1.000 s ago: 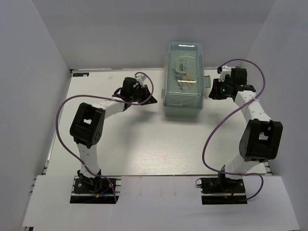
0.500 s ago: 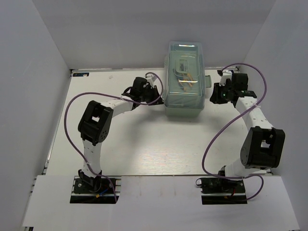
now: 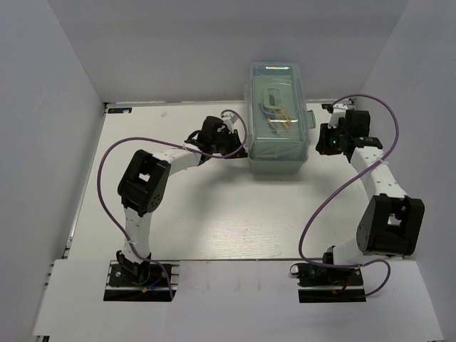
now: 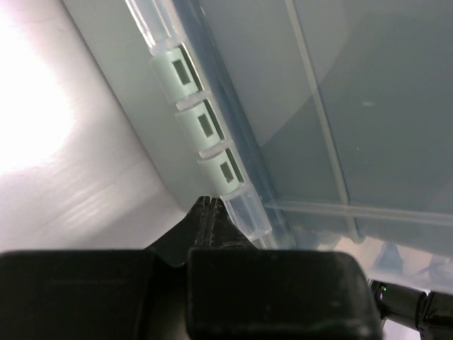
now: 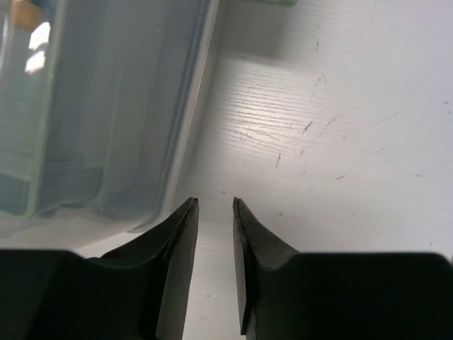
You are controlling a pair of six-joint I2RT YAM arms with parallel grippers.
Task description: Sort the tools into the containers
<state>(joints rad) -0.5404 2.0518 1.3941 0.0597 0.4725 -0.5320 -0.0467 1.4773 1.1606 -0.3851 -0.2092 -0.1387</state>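
I read left gripper [image 4: 209, 204] pressed together, holding nothing, tips at the toolbox [image 3: 279, 153] hinge [image 4: 205, 127], contact unclear, right gripper [image 5: 215, 203] partly spread, empty, just beside the toolbox's right wall, toolbox between both grippers, lid down, tools [image 3: 274, 114] inside.

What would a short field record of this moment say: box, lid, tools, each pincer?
container: pale green toolbox, far middle of the table
lid: translucent, closed
tools: some show through the lid, kinds unclear
left pincer: shut, empty, tips at the box's hinges; contact unclear
right pincer: partly open, nothing between the jaws, raised beside the box's opposite side
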